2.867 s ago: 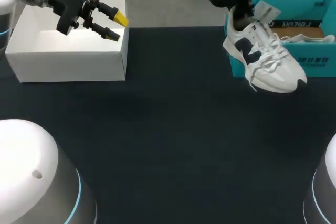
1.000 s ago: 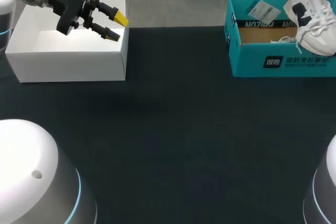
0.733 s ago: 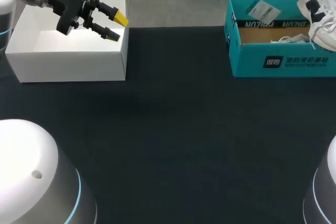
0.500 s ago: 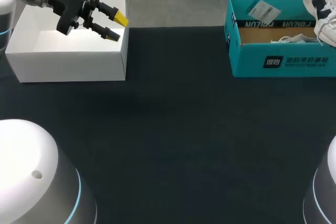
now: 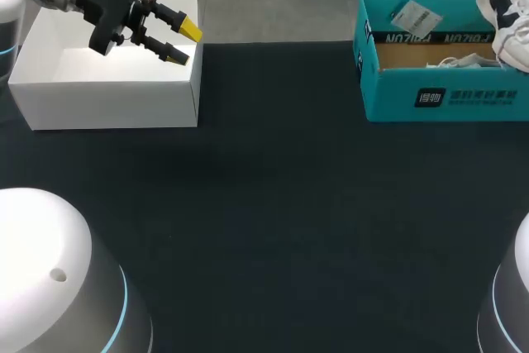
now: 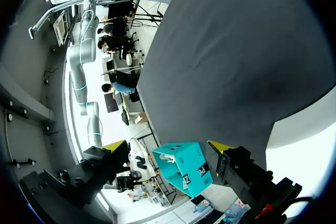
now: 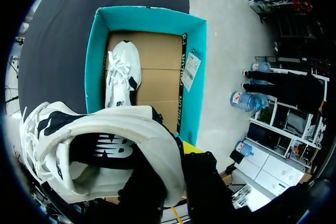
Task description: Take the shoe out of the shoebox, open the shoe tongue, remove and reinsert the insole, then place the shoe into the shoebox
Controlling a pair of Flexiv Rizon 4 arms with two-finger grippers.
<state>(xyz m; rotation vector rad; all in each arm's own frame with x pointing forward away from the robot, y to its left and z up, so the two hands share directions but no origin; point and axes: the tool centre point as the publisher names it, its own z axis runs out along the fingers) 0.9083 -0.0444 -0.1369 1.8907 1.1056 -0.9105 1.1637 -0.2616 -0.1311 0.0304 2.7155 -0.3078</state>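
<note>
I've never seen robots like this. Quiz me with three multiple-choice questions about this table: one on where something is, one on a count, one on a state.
1. Where is the left gripper?
A) over the white box
B) under the table
C) flat on the table's middle

2. How many sneakers lie inside the teal shoebox?
A) none
B) one
C) three

3. How do the left gripper's fingers stand?
A) shut on a cup
B) shut on a cloth
C) open, holding nothing

Answers:
1 A: the head view shows it above the white box.
2 B: the right wrist view shows a single white sneaker lying on the cardboard floor.
3 C: the head view shows a gap between them with nothing in it.
</note>
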